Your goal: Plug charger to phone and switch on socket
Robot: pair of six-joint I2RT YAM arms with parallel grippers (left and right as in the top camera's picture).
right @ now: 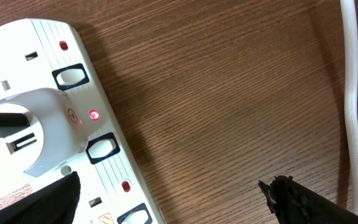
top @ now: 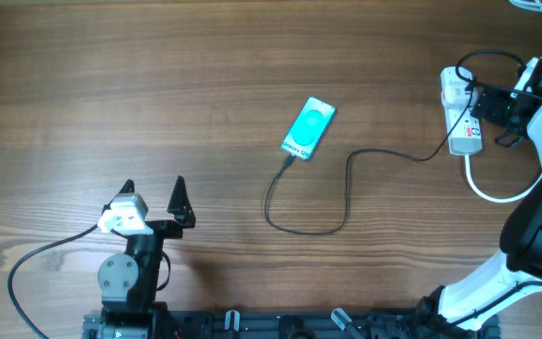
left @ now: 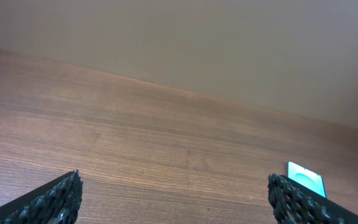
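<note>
The phone lies near the table's middle, turquoise screen up; its top corner shows in the left wrist view. The thin black charger cable has its tip at the phone's lower end, loops on the table and runs right to the socket. The socket, a white power strip, shows close in the right wrist view with a white adapter plugged in and a red lamp lit beside it. My right gripper is open, one finger over the strip. My left gripper is open and empty at the front left.
The strip's thick white cord curves down to the right of it and shows in the right wrist view. Bare wood lies between the phone and my left gripper.
</note>
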